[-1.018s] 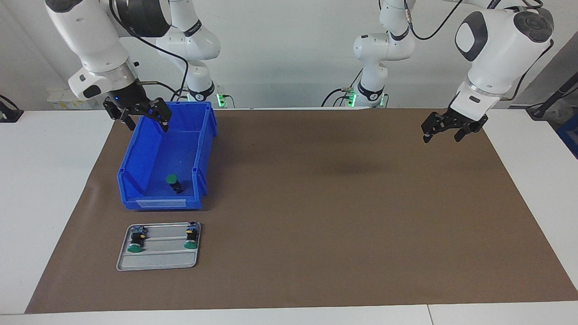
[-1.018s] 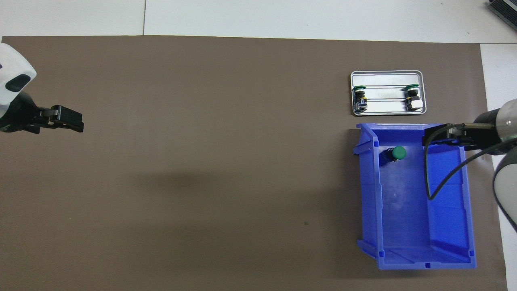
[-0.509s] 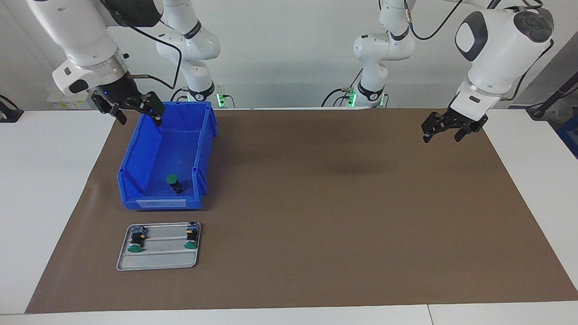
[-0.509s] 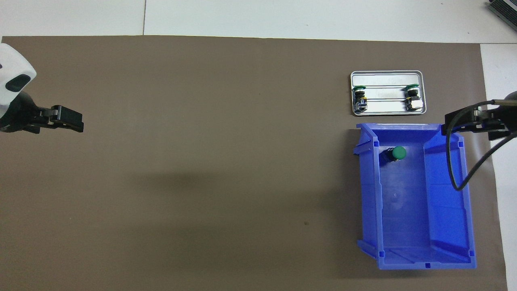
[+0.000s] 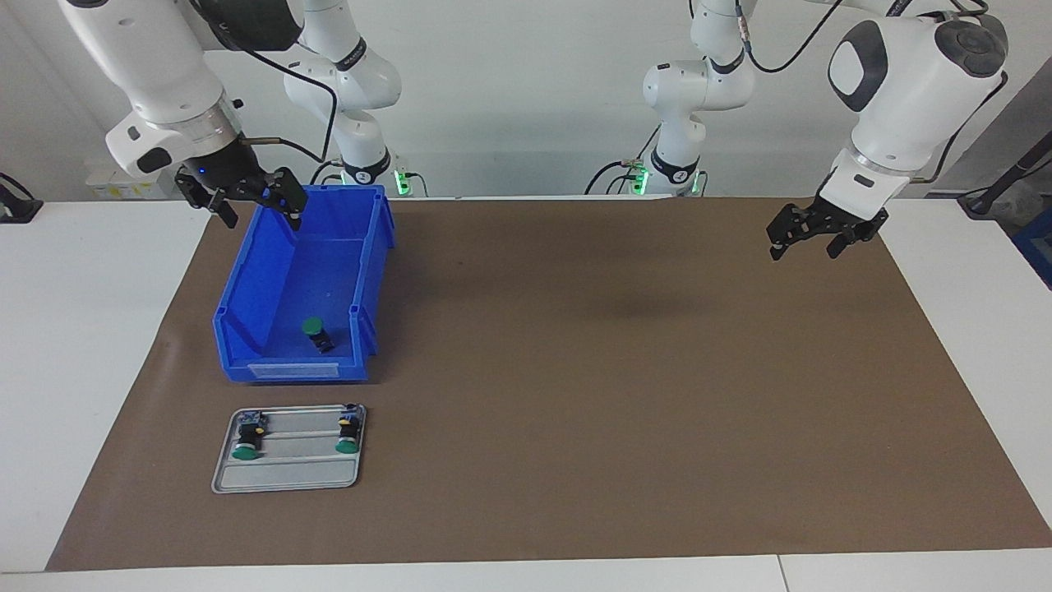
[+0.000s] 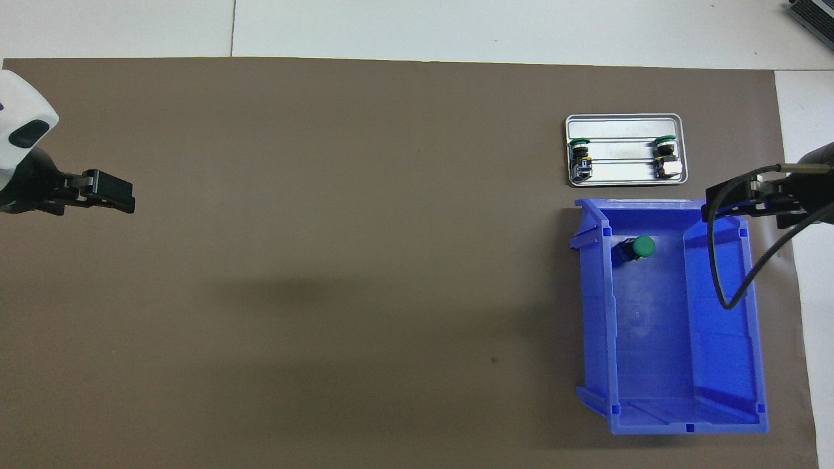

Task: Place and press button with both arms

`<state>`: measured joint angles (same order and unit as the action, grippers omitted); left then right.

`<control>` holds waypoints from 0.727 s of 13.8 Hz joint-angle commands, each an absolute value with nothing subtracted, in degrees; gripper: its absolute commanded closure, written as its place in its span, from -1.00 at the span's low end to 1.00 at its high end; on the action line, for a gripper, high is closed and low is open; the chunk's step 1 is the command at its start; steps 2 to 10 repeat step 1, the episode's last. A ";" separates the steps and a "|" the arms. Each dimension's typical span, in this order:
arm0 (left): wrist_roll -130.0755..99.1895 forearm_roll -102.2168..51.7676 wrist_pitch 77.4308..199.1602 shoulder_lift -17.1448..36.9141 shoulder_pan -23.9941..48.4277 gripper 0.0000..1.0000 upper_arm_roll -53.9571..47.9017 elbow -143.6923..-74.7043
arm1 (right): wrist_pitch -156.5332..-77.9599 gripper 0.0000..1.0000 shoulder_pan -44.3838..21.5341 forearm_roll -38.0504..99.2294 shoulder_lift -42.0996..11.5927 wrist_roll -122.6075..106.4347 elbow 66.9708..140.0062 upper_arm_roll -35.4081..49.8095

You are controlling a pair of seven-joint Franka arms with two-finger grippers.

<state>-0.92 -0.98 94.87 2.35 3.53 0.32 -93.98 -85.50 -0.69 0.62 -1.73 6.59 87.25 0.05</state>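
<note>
- Where the facing view begins, at the right arm's end of the worktop [image 5: 99, 345], the right hand [image 5: 251, 205] hangs in the air with its fingers spread apart and nothing between them, over the end of the blue plastic bin [image 5: 246, 308] that lies farthest from the robots.
- Inside that open-topped bin, the small green-capped push-button with a black body [image 5: 315, 331] stands upright on the floor, at the end farthest from the robots.
- Just past that end of the bin, a shallow grey metal tray [image 5: 288, 477] rests on the brown paper mat [image 5: 575, 370].
- On the tray, two more green-capped buttons [image 5: 246, 437] lie on their sides, well apart from each other.
- The middle of the mat is bare.
- At the left arm's end, the left hand [image 5: 809, 238] hangs over the mat's edge, its fingers parted and holding nothing.
</note>
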 commanded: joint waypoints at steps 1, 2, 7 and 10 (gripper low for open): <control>-1.14 -0.35 95.98 0.79 3.25 -1.00 0.09 -95.98 | -85.78 -1.00 -0.53 -1.05 -1.23 7.12 87.98 0.79; -1.14 -0.35 95.98 0.79 3.25 -1.00 0.09 -95.98 | -85.78 -1.00 -0.53 -1.05 -1.23 7.12 87.98 0.79; -1.14 -0.35 95.98 0.79 3.25 -1.00 0.09 -95.98 | -85.78 -1.00 -0.53 -1.05 -1.23 7.12 87.98 0.79; -1.14 -0.35 95.98 0.79 3.25 -1.00 0.09 -95.98 | -85.78 -1.00 -0.53 -1.05 -1.23 7.12 87.98 0.79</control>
